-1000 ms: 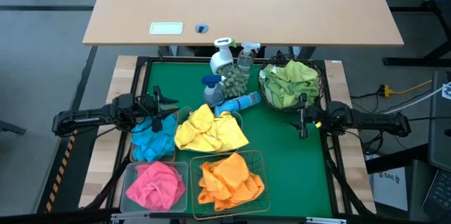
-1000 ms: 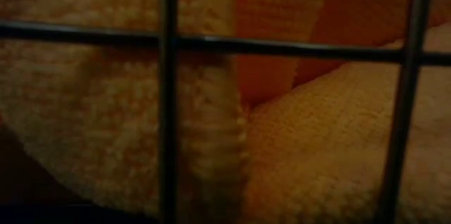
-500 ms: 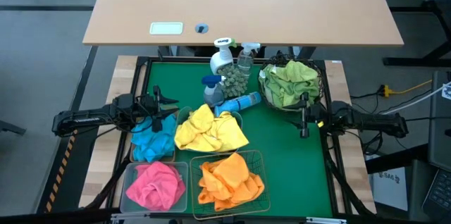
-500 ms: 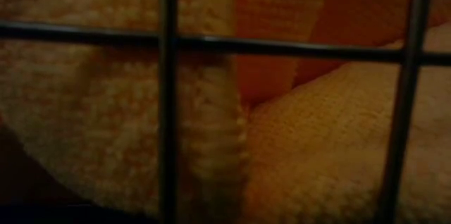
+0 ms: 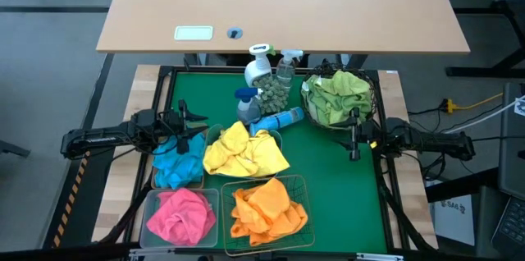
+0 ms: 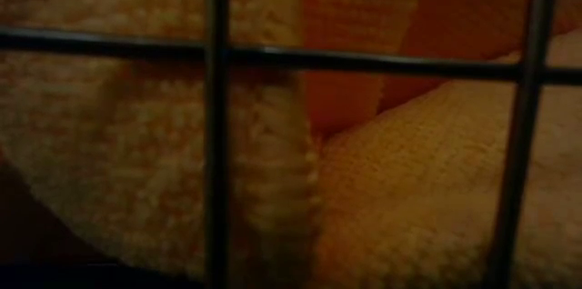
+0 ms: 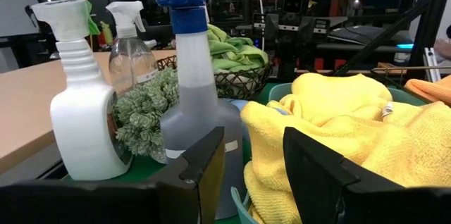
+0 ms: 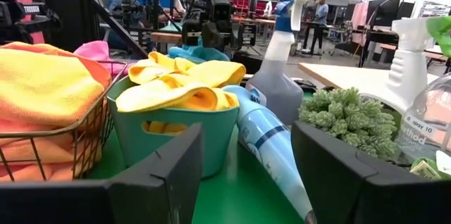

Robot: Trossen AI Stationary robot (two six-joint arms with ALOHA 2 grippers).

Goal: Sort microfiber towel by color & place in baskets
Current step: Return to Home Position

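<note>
Spray bottles (image 5: 259, 68) stand at the back of the green mat (image 5: 336, 195); a blue bottle (image 5: 283, 118) lies beside the teal tub (image 8: 173, 136). An orange towel (image 6: 418, 207) behind basket wires fills the low view. Both arms lie low at the sides; the left gripper (image 5: 187, 125) and the right gripper (image 5: 353, 136) hold nothing, fingers part open. Crumpled yellow towels (image 5: 244, 154) fill the tub.

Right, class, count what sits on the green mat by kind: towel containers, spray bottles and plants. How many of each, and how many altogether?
Towel containers: 5
Spray bottles: 3
Succulent plants: 1
Total: 9
</note>
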